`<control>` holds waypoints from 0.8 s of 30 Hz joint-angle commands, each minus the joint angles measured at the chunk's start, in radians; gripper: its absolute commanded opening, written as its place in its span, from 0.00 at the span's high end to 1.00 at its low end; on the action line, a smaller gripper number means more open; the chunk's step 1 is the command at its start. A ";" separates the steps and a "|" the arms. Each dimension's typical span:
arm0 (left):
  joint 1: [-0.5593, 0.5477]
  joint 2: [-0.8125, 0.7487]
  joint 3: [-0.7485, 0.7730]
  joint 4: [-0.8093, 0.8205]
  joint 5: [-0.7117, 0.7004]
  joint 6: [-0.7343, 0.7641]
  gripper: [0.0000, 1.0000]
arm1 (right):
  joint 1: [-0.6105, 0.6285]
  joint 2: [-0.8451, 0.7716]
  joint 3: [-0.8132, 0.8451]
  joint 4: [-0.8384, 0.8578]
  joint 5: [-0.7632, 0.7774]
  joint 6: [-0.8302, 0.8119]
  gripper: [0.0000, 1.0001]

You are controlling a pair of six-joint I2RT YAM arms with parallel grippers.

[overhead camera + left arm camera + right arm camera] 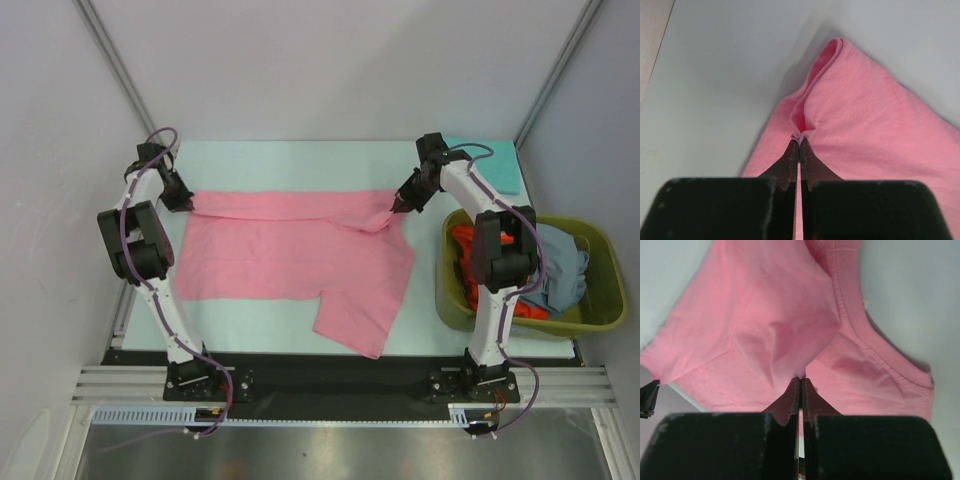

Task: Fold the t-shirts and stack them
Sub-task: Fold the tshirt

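A pink t-shirt [300,255] lies spread across the table, one sleeve hanging toward the near edge. My left gripper [190,205] is shut on its far-left corner; in the left wrist view the cloth [860,115] bunches at the gripper's [800,141] tips. My right gripper [393,210] is shut on the far-right top edge, where the fabric [770,325] puckers at the gripper's [801,379] tips. An orange-red shirt [468,250] and a grey-blue shirt [562,265] lie in the basket. A teal folded shirt [490,160] rests at the far right corner.
An olive-green plastic basket [600,312] stands at the table's right side, right next to my right arm. The pale table [270,165] ends at white walls behind and at a black rail in front.
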 commanded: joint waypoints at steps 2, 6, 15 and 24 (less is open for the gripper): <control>0.014 0.005 -0.020 0.001 -0.016 0.012 1.00 | -0.018 0.002 0.020 0.011 0.017 -0.027 1.00; 0.012 0.014 -0.019 0.010 -0.004 0.006 1.00 | -0.033 0.002 0.023 0.021 0.017 -0.032 1.00; 0.012 0.025 -0.002 -0.014 -0.041 0.006 1.00 | -0.048 0.012 0.027 0.011 0.010 -0.045 1.00; 0.012 0.033 0.001 -0.024 -0.048 0.007 1.00 | -0.048 0.019 0.029 0.012 -0.004 -0.050 1.00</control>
